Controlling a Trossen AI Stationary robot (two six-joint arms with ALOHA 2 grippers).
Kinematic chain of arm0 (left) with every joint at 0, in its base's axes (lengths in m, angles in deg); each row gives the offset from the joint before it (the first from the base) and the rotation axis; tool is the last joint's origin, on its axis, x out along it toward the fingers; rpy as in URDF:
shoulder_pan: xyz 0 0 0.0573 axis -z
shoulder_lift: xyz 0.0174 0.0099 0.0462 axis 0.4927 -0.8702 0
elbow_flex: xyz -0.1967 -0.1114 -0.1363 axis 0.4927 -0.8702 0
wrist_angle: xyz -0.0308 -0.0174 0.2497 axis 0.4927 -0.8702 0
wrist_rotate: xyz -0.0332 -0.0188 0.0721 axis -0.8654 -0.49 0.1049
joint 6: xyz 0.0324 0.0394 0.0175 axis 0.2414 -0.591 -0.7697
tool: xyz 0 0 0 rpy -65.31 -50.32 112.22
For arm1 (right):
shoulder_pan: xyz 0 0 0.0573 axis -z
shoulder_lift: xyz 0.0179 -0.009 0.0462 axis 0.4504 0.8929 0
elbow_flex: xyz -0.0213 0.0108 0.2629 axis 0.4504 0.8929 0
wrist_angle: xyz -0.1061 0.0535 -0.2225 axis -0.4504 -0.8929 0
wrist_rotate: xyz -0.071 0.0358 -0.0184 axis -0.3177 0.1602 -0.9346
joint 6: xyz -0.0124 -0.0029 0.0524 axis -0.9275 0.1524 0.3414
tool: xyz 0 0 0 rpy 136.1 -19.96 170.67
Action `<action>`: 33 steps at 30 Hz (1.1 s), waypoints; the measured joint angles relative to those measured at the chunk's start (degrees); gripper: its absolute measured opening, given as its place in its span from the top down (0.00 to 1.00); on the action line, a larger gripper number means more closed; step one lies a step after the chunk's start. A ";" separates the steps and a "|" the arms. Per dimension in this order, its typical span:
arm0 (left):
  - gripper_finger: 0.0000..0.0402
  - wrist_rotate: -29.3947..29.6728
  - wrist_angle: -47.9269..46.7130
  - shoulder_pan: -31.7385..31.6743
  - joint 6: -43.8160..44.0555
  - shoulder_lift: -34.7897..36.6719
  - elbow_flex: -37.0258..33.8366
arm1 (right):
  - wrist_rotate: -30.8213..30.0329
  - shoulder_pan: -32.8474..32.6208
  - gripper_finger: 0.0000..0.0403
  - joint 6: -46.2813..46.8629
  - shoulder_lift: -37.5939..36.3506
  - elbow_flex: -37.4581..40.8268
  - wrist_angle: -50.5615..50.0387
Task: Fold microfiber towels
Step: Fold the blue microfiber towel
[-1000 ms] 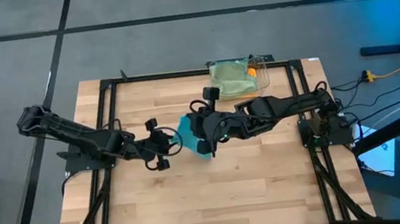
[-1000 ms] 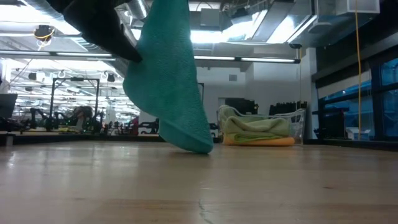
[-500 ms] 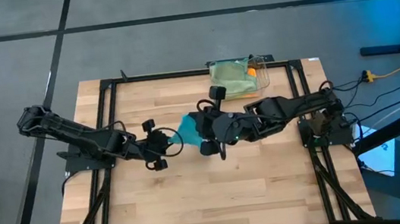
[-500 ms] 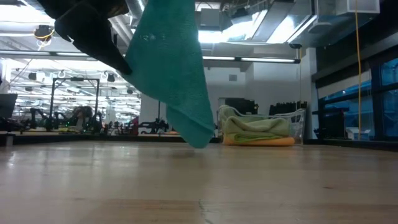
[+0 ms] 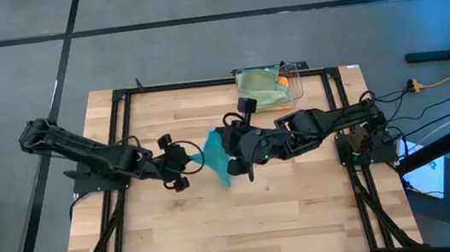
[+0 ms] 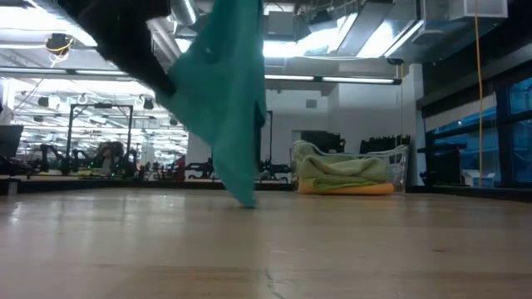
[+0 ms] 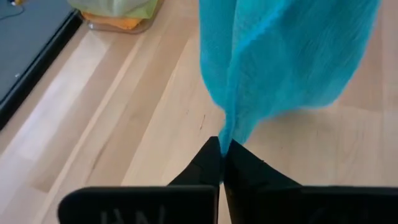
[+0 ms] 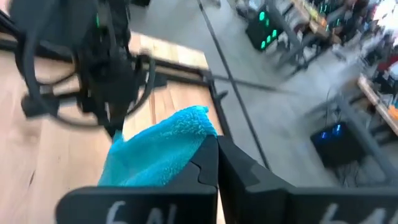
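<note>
from above, the teal towel (image 5: pixel 216 156) hangs mid-table between both arms, with the left gripper (image 5: pixel 192 158) pinching one edge and the right gripper (image 5: pixel 229 145) clamped on the other side. the left wrist view is what really proves the pinch: its fingers (image 7: pixel 239 168) are closed tight on a lower corner of the cloth. the right wrist view shows the same from its side, jaws clenched on the towel's edge. the low view adds that the towel's tip just about reaches the wooden table (image 6: pixel 349 249) (can't tell if it touches). the clear bin (image 5: pixel 289 88) at the far edge holds the orange and green towels (image 6: pixel 341 173). beyond the table is a big bright workshop with racks and ceiling lights.
</note>
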 joint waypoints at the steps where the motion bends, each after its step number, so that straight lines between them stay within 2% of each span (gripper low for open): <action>1: 1.00 -0.04 -1.40 0.00 0.33 0.21 1.03 | 0.00 0.00 1.00 1.60 0.00 0.00 -1.56; 5: 1.00 1.19 -11.01 0.00 1.45 0.45 6.77 | -0.44 0.02 1.00 8.09 -0.03 0.38 -7.30; 12: 1.00 1.70 -25.09 -3.24 -1.10 0.43 17.22 | -1.25 0.26 1.00 11.78 -0.08 4.85 -8.10; 19: 1.00 1.78 -35.56 -9.64 -6.98 0.43 27.72 | -10.43 0.93 1.00 13.13 0.03 10.19 -8.11; 21: 1.00 1.88 -37.63 -11.39 -7.86 0.43 30.07 | -11.22 1.34 1.00 13.15 0.04 11.01 -8.22; 33: 1.00 1.16 -40.72 -15.69 -14.65 0.43 32.03 | -9.88 2.34 1.00 13.47 0.02 18.53 -3.46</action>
